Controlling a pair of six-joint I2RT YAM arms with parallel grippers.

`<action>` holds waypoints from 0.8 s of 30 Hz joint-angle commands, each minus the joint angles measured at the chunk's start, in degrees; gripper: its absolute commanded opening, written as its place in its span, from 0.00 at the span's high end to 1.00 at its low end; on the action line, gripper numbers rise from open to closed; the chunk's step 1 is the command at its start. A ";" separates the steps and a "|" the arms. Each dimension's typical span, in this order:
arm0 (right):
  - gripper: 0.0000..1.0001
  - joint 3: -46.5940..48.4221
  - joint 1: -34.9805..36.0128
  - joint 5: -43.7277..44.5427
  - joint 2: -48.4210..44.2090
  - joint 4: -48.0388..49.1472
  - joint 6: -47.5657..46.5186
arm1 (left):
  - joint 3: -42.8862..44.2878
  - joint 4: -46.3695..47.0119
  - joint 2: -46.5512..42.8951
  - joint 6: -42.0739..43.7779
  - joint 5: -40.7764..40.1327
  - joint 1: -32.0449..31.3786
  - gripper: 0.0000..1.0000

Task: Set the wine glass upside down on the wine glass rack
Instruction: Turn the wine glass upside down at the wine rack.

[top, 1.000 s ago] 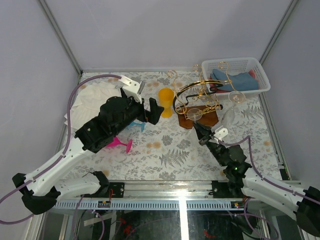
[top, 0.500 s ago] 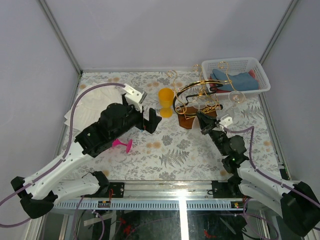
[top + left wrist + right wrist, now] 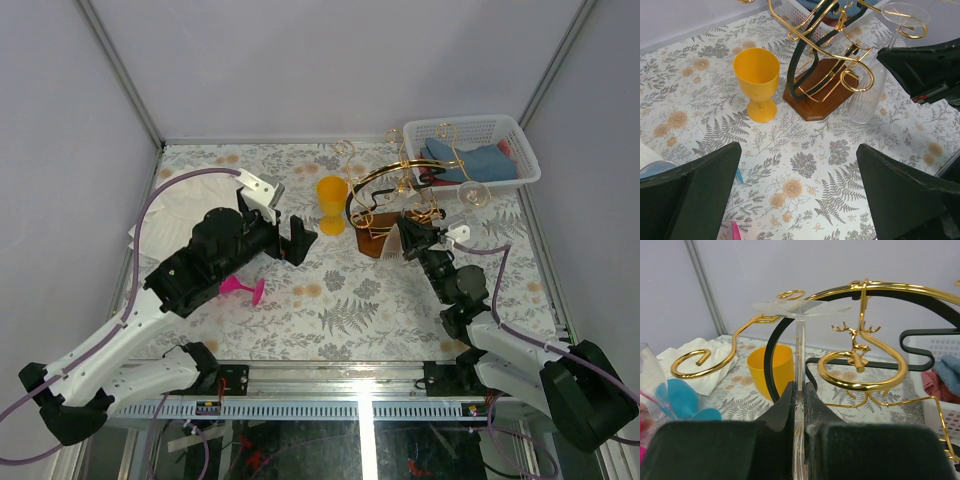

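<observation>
- Wine glass [image 3: 800,350]: upside down, foot uppermost, centre of the right wrist view; level with the gold arms of the wine glass rack [image 3: 775,340] and just in front of them.
- Right gripper [image 3: 799,387]: clamped tight on the stem, low down towards the bowl.
- Step in hand, as judged: hanging; foot not yet seated on any arm.
- Next move: stem to be slid between a pair of gold wires, foot lowered onto them, then let go.
- Left gripper [image 3: 799,150]: fingers spread to both lower corners of the left wrist view, holding nothing.
- Lower left of centre, top view: pink glass [image 3: 245,290] lying on its side.
- Centre: yellow goblet [image 3: 331,205] upright, near the rack base.
- In the way: gold curl [image 3: 790,294] close beside the foot, black arch behind.
- Upper right: white basket [image 3: 480,128], apart from the work.
</observation>
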 commanded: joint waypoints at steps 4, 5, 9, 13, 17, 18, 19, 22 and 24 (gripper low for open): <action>1.00 2.90 -1.67 4.14 1.80 8.63 -0.13 | -0.66 4.23 0.14 0.87 2.51 1.63 0.00; 1.00 2.98 -1.92 4.16 2.19 9.02 -0.17 | -0.70 4.28 0.15 0.84 2.77 1.94 0.00; 1.00 3.35 -2.47 5.20 3.26 9.52 -0.57 | -1.01 4.57 0.10 0.66 3.82 2.89 0.00; 1.00 3.64 -2.85 7.12 4.22 9.88 -0.91 | -1.04 4.65 0.31 0.57 4.58 3.29 0.00; 1.00 3.78 -3.21 8.74 4.90 10.58 -1.01 | -1.11 4.58 0.41 0.74 5.12 3.90 0.00; 1.00 3.71 -3.27 9.11 4.94 10.45 -1.09 | -1.12 4.58 0.40 0.74 5.22 4.10 0.00; 1.00 3.62 -3.24 9.71 4.88 10.42 -0.98 | -1.19 4.54 0.39 0.75 5.26 4.17 0.00; 1.00 3.03 -3.31 10.51 4.56 10.38 -0.96 | -1.12 4.55 0.33 0.75 5.63 4.38 0.00; 1.00 2.65 -3.28 10.64 3.98 10.28 -1.48 | -1.18 4.56 0.30 0.75 5.78 4.56 0.00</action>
